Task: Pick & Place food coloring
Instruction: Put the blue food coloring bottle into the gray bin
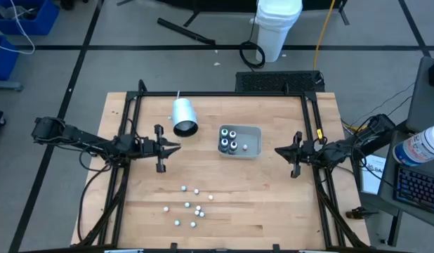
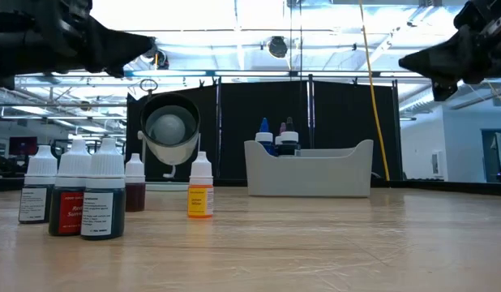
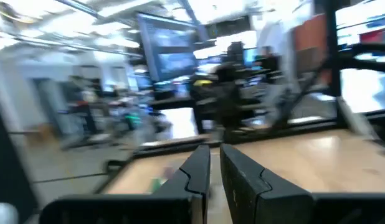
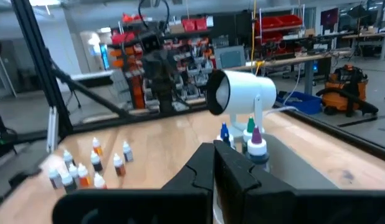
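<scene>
Several food coloring bottles (image 1: 229, 140) already stand in the grey tray (image 1: 253, 131) at the middle of the tabletop (image 1: 273, 197), while a scatter of loose bottles (image 1: 191, 208) remains on the bare wood nearer the front edge. A white lamp stands pointing sideways just beside the tray.

The left tool (image 1: 173, 147) hovers above the tabletop between the lamp and the loose bottles, its fingers (image 3: 199, 171) nearly together with only a slim gap, and nothing shows between them. The right tool (image 1: 280, 150) waits just beside the tray's far side with its fingers together, empty.

This looks like the gap between placements: one arm free, another pick due. The next move calls for the left tool to spread its fingers, travel over the scatter, and descend on a single bottle without knocking its neighbours.
</scene>
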Available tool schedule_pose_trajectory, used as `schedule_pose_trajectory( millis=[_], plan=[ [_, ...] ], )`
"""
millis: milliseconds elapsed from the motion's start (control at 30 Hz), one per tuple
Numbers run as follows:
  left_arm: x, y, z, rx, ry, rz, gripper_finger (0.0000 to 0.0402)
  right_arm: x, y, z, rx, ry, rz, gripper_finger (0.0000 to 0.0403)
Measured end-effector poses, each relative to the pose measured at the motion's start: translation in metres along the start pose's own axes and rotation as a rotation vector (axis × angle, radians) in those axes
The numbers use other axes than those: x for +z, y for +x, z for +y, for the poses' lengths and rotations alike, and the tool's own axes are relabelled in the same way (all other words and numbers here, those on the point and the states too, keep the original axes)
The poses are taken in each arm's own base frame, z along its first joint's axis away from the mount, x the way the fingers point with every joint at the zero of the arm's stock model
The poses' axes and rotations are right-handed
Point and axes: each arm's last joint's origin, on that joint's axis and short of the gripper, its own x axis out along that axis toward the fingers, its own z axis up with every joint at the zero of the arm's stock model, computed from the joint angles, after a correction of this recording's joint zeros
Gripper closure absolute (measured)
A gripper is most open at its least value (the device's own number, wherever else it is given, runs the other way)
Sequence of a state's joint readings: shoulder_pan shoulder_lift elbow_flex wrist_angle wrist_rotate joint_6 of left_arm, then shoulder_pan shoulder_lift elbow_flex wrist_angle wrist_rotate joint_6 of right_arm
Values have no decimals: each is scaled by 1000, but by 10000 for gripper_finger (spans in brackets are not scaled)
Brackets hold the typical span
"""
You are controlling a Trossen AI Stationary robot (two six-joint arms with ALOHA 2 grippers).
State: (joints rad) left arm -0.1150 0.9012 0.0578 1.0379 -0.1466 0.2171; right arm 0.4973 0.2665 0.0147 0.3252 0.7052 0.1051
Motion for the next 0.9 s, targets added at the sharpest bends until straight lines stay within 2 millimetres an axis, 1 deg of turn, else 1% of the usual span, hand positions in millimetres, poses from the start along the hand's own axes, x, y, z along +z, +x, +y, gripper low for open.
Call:
schedule_pose_trajectory(
  millis=[100,167,200,267,367,467,533,633,700,800,900],
  plan=[
    [0,-1,-10,-127,-85,1,355,-2,2,1,-3,-42,15,403],
    [0,1,-20,-209,-88,53,355,0,2,2,-1,-72,-5,403],
    [2,3,-25,-218,-85,84,355,1,3,2,0,-86,-15,403],
    [11,9,-34,-180,-68,159,355,3,3,3,1,-115,-31,403],
    [25,20,-45,-107,0,365,355,5,3,3,1,-149,-48,403],
    [45,26,-50,-64,23,550,355,5,3,3,1,-164,-47,403],
    [58,27,-52,-72,22,640,355,4,4,3,1,-163,-39,403],
    [77,29,-55,-89,7,701,355,3,4,4,2,-167,-34,403],
    [85,29,-59,-125,22,727,355,4,4,3,1,-168,-36,403],
    [87,29,-69,-176,66,769,355,4,4,4,2,-171,-38,403],
    [87,36,-83,-210,110,807,355,4,4,4,2,-167,-39,403]
  ],
)
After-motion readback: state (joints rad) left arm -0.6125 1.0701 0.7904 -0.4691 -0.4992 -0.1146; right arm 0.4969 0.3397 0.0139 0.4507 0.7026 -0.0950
